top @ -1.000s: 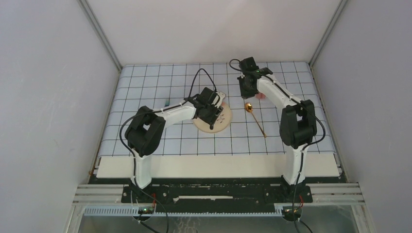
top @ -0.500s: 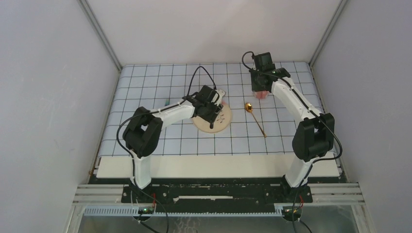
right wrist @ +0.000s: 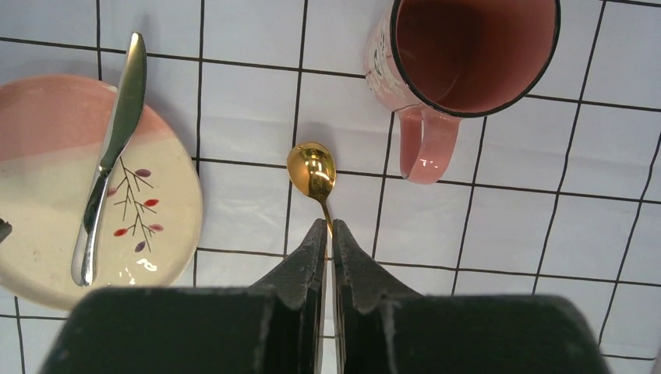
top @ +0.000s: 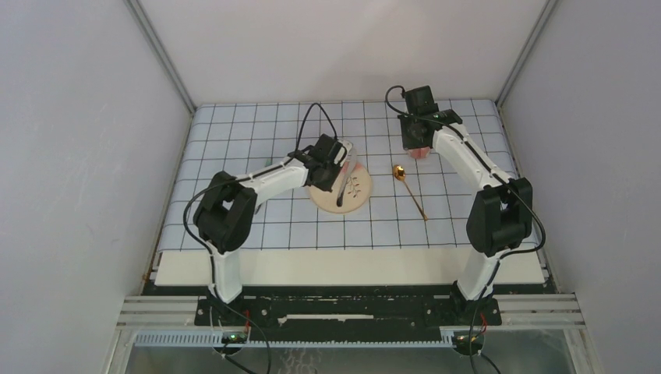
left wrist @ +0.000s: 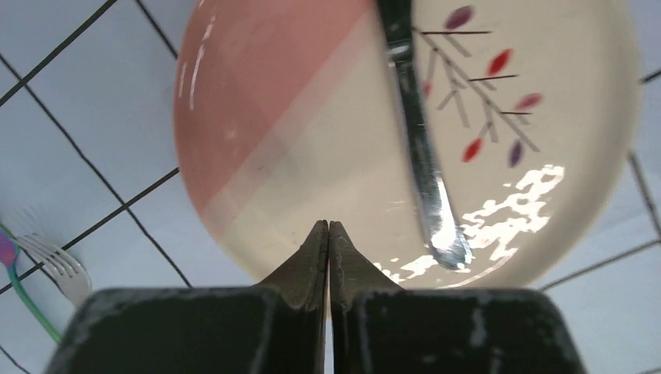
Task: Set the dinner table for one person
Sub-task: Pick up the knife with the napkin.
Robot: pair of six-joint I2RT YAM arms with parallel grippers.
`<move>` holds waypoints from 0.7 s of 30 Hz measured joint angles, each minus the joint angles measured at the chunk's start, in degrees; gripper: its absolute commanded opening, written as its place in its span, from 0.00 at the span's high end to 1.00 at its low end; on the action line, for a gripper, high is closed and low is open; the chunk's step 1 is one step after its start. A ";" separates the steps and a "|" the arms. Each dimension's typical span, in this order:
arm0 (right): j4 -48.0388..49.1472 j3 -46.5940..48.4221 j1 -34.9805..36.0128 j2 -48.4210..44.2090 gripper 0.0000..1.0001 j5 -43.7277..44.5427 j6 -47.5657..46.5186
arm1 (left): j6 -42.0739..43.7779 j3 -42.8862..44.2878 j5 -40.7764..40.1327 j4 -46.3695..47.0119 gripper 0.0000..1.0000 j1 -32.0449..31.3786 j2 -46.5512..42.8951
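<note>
A round cream and pink plate (left wrist: pixel 312 140) (top: pixel 355 195) lies on the blue gridded cloth, with a silver knife (left wrist: pixel 417 148) (right wrist: pixel 109 156) resting across it. My left gripper (left wrist: pixel 328 224) (top: pixel 331 170) hovers over the plate's near-left rim, shut and empty. A gold spoon (right wrist: pixel 312 171) (top: pixel 400 172) lies on the cloth right of the plate. A pink mug (right wrist: pixel 468 54) stands upright beyond it. My right gripper (right wrist: pixel 328 222) (top: pixel 415 139) hangs high over the spoon and mug, shut on nothing. The dinner table (top: pixel 343 266) shows as a cream strip at the near edge.
A silver fork (left wrist: pixel 51 263) (top: pixel 267 165) and a separate green and purple thing lie on the cloth left of the plate. Grey walls close in the cloth (top: pixel 249 140) on the left, right and far sides.
My left gripper's jaws have closed and it has drawn back a little to the left, with the knife lying on the plate. My right gripper moved right, over the mug, then held.
</note>
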 measured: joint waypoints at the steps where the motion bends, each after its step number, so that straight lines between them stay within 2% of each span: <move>1: 0.00 0.00 0.00 0.00 0.89 0.00 0.00 | 0.00 0.00 -0.63 -0.20 0.97 0.24 0.35; 10: -0.28 -0.17 0.00 -0.76 0.91 -0.17 -0.28 | -0.02 3.89 -2.54 -2.43 1.00 0.66 6.14; 21: -0.44 -0.24 0.02 -1.92 0.93 -0.15 -0.72 | -0.04 5.62 -2.43 -2.69 0.99 -1.57 7.41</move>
